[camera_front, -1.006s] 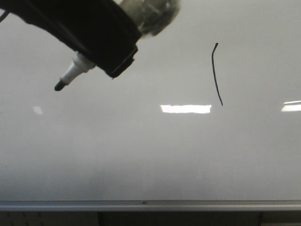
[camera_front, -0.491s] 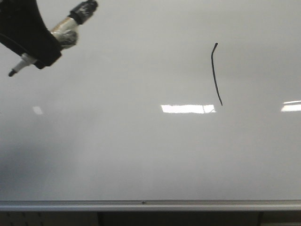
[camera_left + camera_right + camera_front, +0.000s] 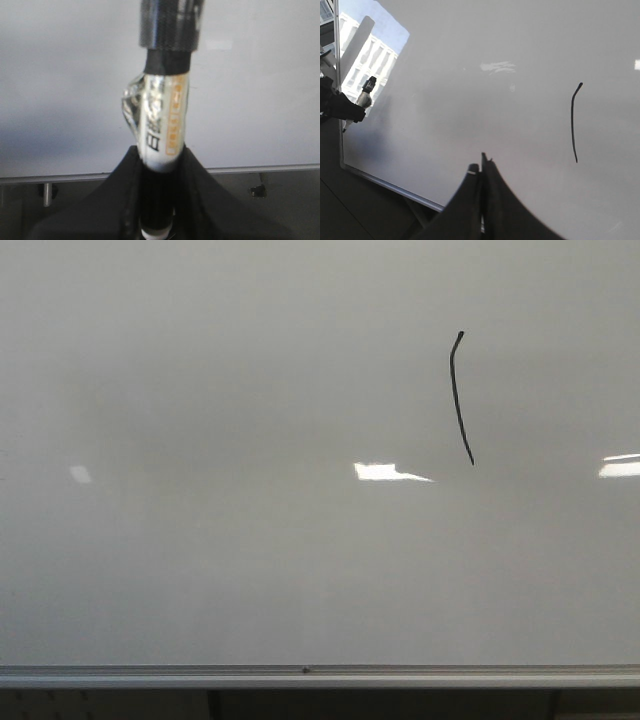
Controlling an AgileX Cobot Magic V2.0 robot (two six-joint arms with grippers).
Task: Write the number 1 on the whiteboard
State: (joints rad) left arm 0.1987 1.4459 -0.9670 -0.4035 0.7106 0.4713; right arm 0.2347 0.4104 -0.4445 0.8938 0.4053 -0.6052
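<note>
At the far left the left gripper (image 3: 159, 200) pinched a marker (image 3: 162, 125) off the whiteboard (image 3: 200, 540), the empty right gripper (image 3: 482, 172) was pressed together, and the number 1 (image 3: 459, 398) stood right of centre.

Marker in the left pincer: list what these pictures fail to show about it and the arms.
- Marker tip: left wrist view, hidden behind the left pincer fingers, so its contact with the whiteboard cannot be judged.
- Marker label: left wrist view, blurred, unreadable.
- Both arms: front view, outside the frame; only the number 1 shows.
- Right pincer: right wrist view, fingers pressed together, bases cut off by the edge.
</note>
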